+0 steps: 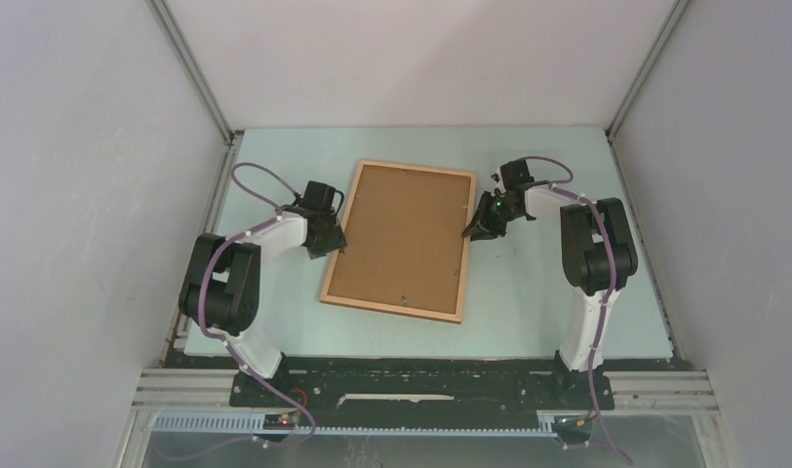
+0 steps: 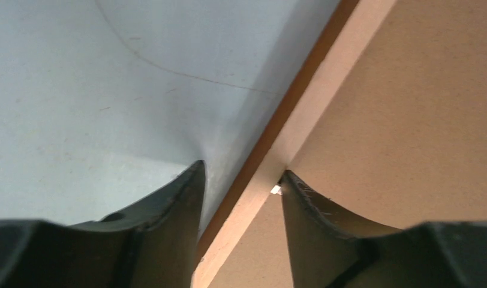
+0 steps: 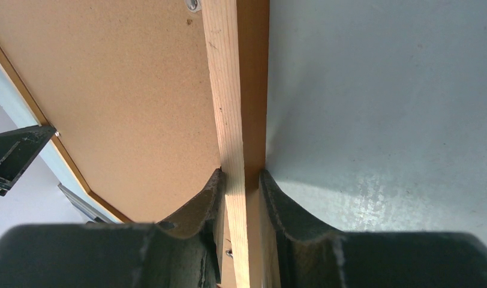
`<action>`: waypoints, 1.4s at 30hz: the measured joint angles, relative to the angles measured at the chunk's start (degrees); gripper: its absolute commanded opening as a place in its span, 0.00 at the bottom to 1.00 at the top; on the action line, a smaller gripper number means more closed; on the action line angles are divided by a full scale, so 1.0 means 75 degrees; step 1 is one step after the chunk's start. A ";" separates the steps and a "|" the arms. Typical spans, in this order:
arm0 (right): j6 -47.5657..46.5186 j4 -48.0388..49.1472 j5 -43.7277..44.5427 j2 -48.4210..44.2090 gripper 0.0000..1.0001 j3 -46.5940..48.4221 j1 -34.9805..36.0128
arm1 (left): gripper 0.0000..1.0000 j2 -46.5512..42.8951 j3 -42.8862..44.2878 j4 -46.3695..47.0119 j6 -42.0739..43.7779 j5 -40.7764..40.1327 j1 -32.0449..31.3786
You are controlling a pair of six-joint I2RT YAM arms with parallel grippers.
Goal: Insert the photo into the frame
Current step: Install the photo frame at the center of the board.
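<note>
The frame [image 1: 392, 309] lies back-up in the middle of the counter [image 1: 538, 312], its backing board [image 1: 402, 234] showing. My right jaws are clamped on its right rail. My left jaws straddle the left rail, parted, not gripping.

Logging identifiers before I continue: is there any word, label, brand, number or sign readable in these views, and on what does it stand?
No readable text in any view.
The backing board and the frame show no print, label or number.
The right tool, shut on a frame rail, and the left tool, open astride the opposite rail, show no brand.
The only sign is a green light by the right tool, without text.
</note>
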 measured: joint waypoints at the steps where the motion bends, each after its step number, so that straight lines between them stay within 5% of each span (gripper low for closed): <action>1: 0.0000 0.0000 0.0000 0.0000 0.14 0.0000 0.0000 | 0.47 0.0000 0.0000 0.0050 -0.0017 0.0041 -0.0020; 17: -0.0006 -0.0035 -0.0006 0.0015 0.14 0.0026 -0.0003 | 0.84 -0.0026 0.0309 -0.0825 0.0032 -0.0353 -0.0035; 23: -0.0006 -0.0035 -0.0017 0.0015 0.14 0.0029 -0.0003 | 0.87 -0.0653 0.0256 -0.1192 0.0020 -0.0356 -0.0035; 30: -0.0006 -0.0032 -0.0023 0.0017 0.14 0.0029 -0.0003 | 0.76 -0.1996 -0.0449 -0.1411 0.0035 -0.0256 -0.0035; 37: -0.0009 -0.0035 -0.0026 0.0017 0.14 0.0029 -0.0003 | 0.78 -0.1399 -0.0437 -0.1320 0.0026 -0.0009 -0.0038; 42: -0.0009 -0.0035 -0.0029 0.0017 0.14 0.0029 -0.0003 | 0.70 -0.0863 -0.0437 -0.1116 0.0020 0.0044 -0.0038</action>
